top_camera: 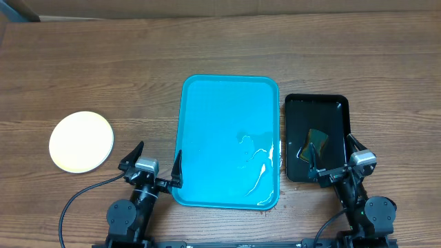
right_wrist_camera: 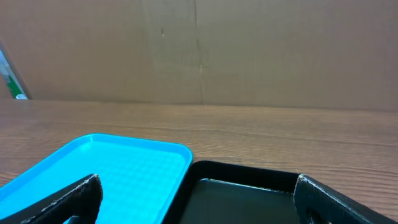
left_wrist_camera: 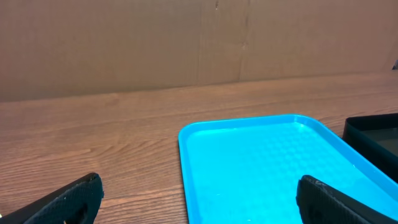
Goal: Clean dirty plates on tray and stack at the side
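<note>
Wood counter (top_camera: 103, 69) bore a bare tray (top_camera: 229, 138), plates (top_camera: 81, 141) seemingly stacked left of it. Left hand (top_camera: 160, 149) and right hand (top_camera: 330, 142) gaped empty; job seemed done, only parking remained.

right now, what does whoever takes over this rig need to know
Left gripper: open, empty, by the near left corner of the turquoise rectangular plastic tray.
Right gripper: open, empty, at the near end of the small black tray with a sponge.
Turquoise tray holds no plates; one pale round plate lies on the table to its left, any beneath it hidden.
Left: probably only checking the stack.
</note>
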